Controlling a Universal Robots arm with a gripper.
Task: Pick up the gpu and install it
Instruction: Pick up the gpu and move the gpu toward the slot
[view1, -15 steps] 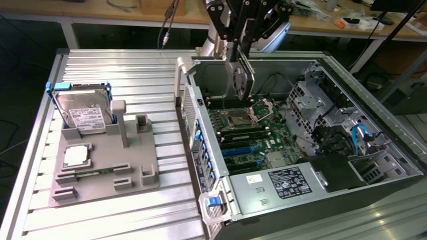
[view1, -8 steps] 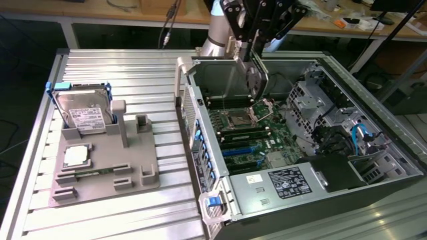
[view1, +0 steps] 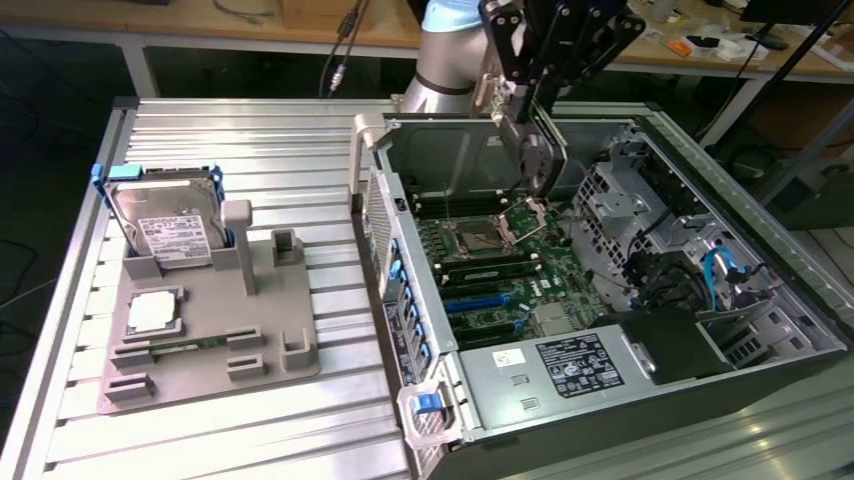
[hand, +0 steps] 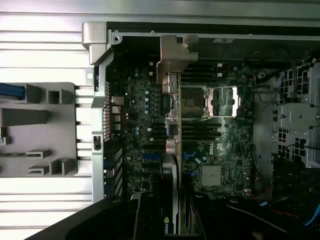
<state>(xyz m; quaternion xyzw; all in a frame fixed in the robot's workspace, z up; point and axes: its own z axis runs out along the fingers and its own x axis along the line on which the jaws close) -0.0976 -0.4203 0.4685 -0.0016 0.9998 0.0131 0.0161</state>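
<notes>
1. Black gripper (view1: 521, 108) is clamped on the gpu (view1: 541, 165), a thin dark card with a silvery bracket.
2. It hangs upright above the green motherboard (view1: 501, 285) in the open grey computer case (view1: 400, 250).
3. Installing, I'd judge; seating calls for its edge squared over a blue slot (view1: 478, 300).

gpu (hand: 171, 165): 1 end was cut off at the wrist-view edge, inside gripper (hand: 172, 210). Hard drive (view1: 167, 225) label print was too small to read. Arm (view1: 441, 60) was cropped.
</notes>
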